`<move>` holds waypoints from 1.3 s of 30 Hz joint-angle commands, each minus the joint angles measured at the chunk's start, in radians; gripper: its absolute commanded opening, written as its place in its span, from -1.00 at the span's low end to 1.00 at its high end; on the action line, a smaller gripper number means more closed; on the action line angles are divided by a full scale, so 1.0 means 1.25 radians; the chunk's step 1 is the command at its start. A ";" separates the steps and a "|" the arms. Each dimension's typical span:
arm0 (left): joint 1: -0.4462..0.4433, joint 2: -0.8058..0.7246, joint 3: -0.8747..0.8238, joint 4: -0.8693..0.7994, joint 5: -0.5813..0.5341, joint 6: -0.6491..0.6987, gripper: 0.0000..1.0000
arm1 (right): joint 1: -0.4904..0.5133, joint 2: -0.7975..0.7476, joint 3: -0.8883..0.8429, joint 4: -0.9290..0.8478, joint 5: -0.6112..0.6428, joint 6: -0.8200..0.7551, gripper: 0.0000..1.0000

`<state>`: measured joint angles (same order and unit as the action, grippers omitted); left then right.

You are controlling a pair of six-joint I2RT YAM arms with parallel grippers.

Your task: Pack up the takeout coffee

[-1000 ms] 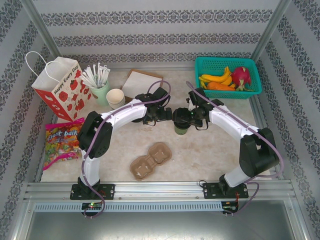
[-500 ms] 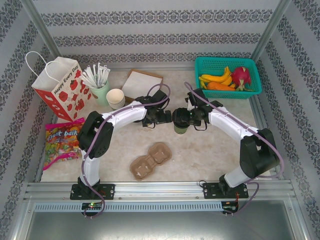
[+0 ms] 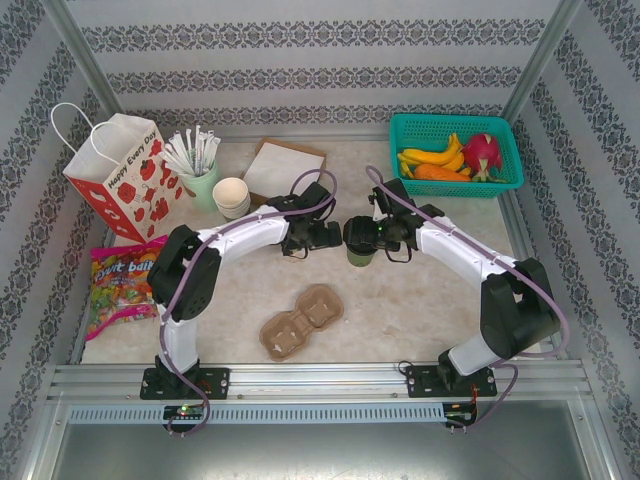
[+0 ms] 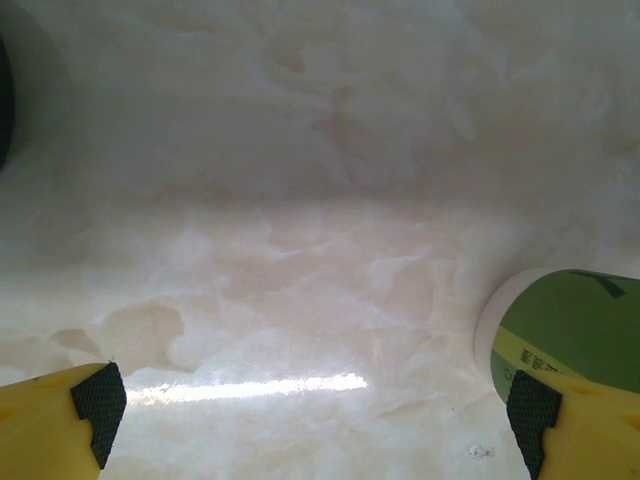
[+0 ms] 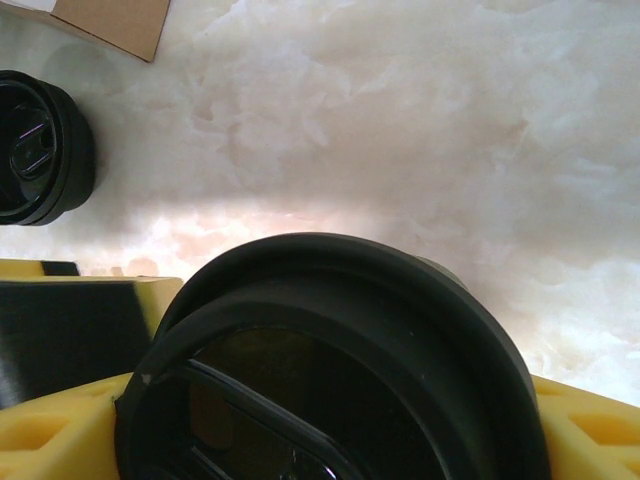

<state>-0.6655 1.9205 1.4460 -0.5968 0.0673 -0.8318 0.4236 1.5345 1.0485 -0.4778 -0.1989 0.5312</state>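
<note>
Black plastic capped the takeout coffee cup (image 3: 360, 254), which stood upright near the middle of the marble-patterned table (image 3: 430, 300), in the gap between the two arms. The right gripper (image 3: 364, 238) sat over it. From the right wrist, the cup's round lid (image 5: 340, 360) lay between the yellow fingers (image 5: 50, 430), which seemed to be pressed against the cup's sides, though the lid hid the contact itself. Loose black lids lay on the table apart from the cup, near the corner of a brown cardboard sheet (image 3: 285, 167).

The left gripper (image 3: 318, 236) faced the right one from just beside the gripped cup. It was spread wide with only bare table between its fingertips. A cream-and-green cup wall (image 4: 575, 325) showed just beside one of its black pads (image 4: 530, 405).

Nearer the arm bases lay a two-hole pulp carrier (image 3: 302, 320), well apart from both grippers. At the far left stood a white paper bag (image 3: 120, 175) printed with strawberries. Beside it were a pale green cup of wrapped straws (image 3: 203, 182) and a short stack of plain paper cups (image 3: 232, 197). A bright candy packet (image 3: 125, 285) lay flat in front of the bag. In the far right corner a teal basket (image 3: 450, 119) held bananas, a carrot and a dragon fruit.
</note>
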 commanded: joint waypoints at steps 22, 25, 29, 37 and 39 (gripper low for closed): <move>0.007 -0.274 -0.216 0.250 -0.139 0.015 0.99 | -0.137 0.050 -0.015 -0.099 0.064 -0.072 0.43; 0.007 -0.307 -0.239 0.253 -0.165 0.017 0.99 | -0.165 0.065 0.004 -0.096 0.061 -0.083 0.43; 0.008 -0.342 -0.263 0.241 -0.206 0.008 0.99 | -0.199 0.093 0.039 -0.089 0.048 -0.090 0.43; 0.025 -0.399 -0.276 0.203 -0.239 -0.024 0.99 | -0.221 0.209 0.186 -0.090 0.009 -0.090 0.43; 0.033 -0.407 -0.277 0.189 -0.240 -0.028 0.99 | -0.221 0.239 0.220 -0.087 0.005 -0.085 0.43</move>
<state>-0.6476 1.4475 1.1034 -0.3298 -0.1932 -0.8429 0.1524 1.7580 1.3022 -0.5121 -0.2363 0.4446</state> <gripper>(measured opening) 0.994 0.777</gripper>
